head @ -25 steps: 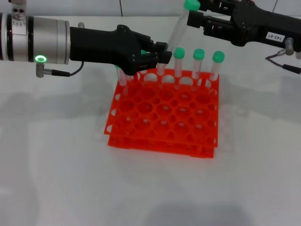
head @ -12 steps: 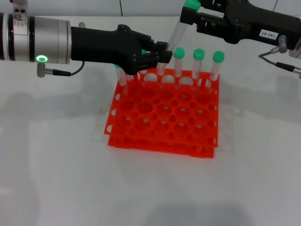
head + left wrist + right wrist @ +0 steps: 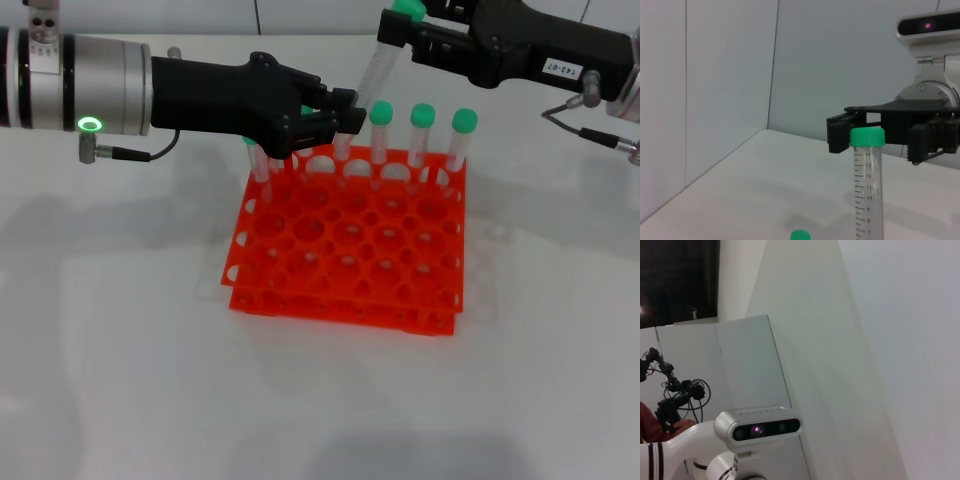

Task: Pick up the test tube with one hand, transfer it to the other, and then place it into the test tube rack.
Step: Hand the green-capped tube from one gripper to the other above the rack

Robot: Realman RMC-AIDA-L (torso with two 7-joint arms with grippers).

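My left gripper (image 3: pixel 343 112), with the green-ringed wrist, is shut on the lower part of the test tube (image 3: pixel 372 72) and holds it tilted above the back row of the orange-red rack (image 3: pixel 340 302). The tube's green cap (image 3: pixel 406 9) points up and to the right. My right gripper (image 3: pixel 396 26), with the white label sticker, is at the cap. In the left wrist view its black fingers (image 3: pixel 838 136) stand on either side of the cap (image 3: pixel 867 137), open, with a gap on one side. The right wrist view shows wall, the camera on my left arm and a person's red-sleeved arm.
Three more green-capped tubes (image 3: pixel 422 130) stand in the rack's back row on the right. Another tube (image 3: pixel 259 165) stands at the back left corner, partly hidden by my left gripper. The rack sits on a white table (image 3: pixel 120 350).
My right gripper has moved left, closing in on the tube's cap. My left gripper and the tube have stayed in place.
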